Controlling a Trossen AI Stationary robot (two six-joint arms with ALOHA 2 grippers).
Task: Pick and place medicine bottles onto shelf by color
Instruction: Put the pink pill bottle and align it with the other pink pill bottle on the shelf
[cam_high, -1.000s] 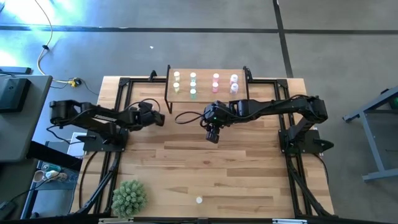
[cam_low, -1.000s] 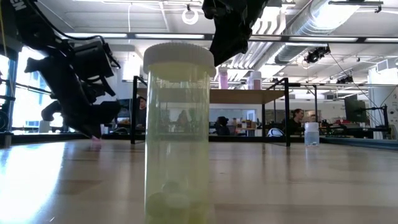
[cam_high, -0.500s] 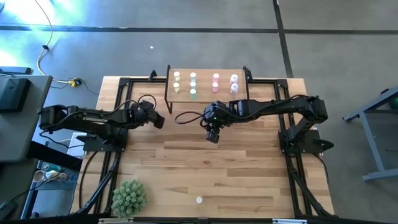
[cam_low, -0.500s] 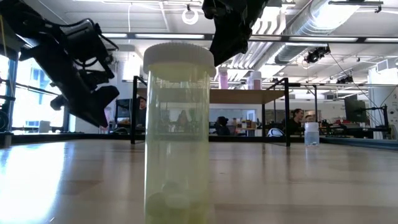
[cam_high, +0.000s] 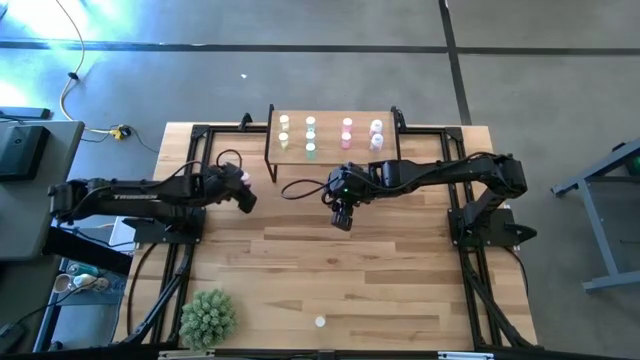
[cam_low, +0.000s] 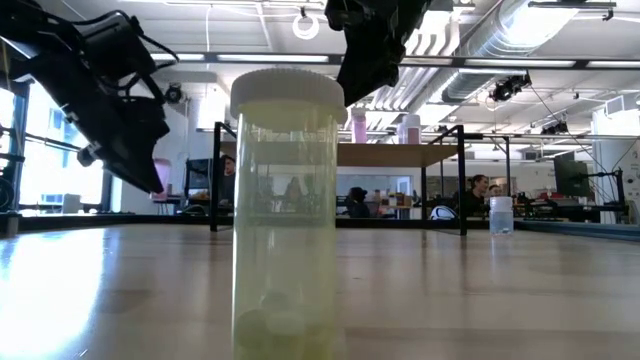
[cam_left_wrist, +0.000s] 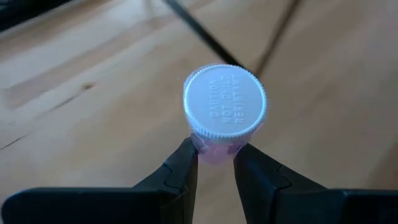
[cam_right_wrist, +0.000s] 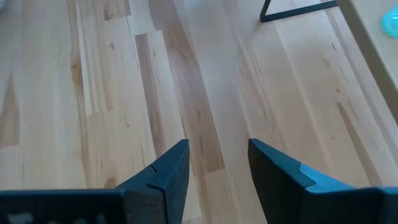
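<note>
Wooden planks make up the worktop (cam_high: 330, 280), with lots of bare room in the middle. The left end effector (cam_left_wrist: 215, 157) pinches a small pink bottle (cam_left_wrist: 224, 112) just under its cap, near the shelf (cam_high: 332, 137). It looks light, hard and smooth, so it could slip. The right end effector (cam_right_wrist: 217, 165) hangs open, holding nothing.

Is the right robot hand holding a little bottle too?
No, the right gripper has its two fingers apart with only bare table between them, while the left gripper pinches a pink bottle.
</note>
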